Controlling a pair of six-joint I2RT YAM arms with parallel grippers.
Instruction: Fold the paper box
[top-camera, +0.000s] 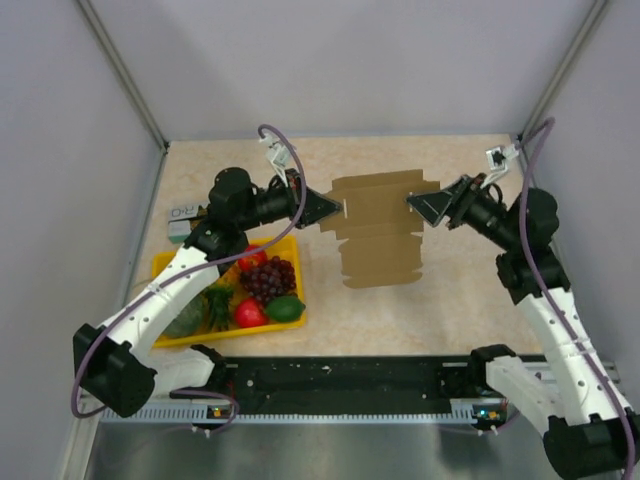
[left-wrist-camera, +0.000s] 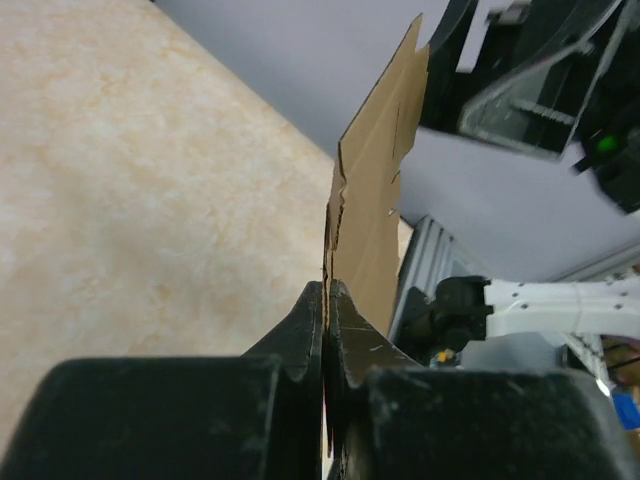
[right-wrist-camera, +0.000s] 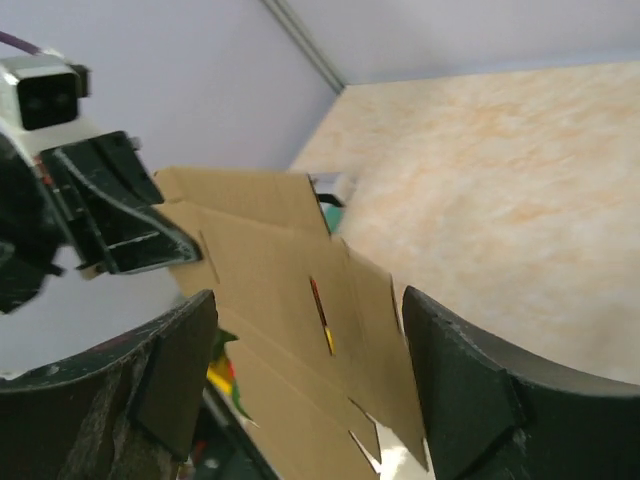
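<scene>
Holding the paper box (top-camera: 380, 230) aloft toward the counter's (top-camera: 460, 300) twelve o'clock, we have only the left claw (left-wrist-camera: 326, 292) clenched on its nine o'clock edge; the right claw (right-wrist-camera: 310, 330) stands released, so the paper box may sag or swing.

You are finding nothing here that you can be reading for certain, a few dark letters showing on the white face of the small carton (top-camera: 183, 216) beside the yellow tray (top-camera: 160, 265), blurring too much for spelling out.
</scene>
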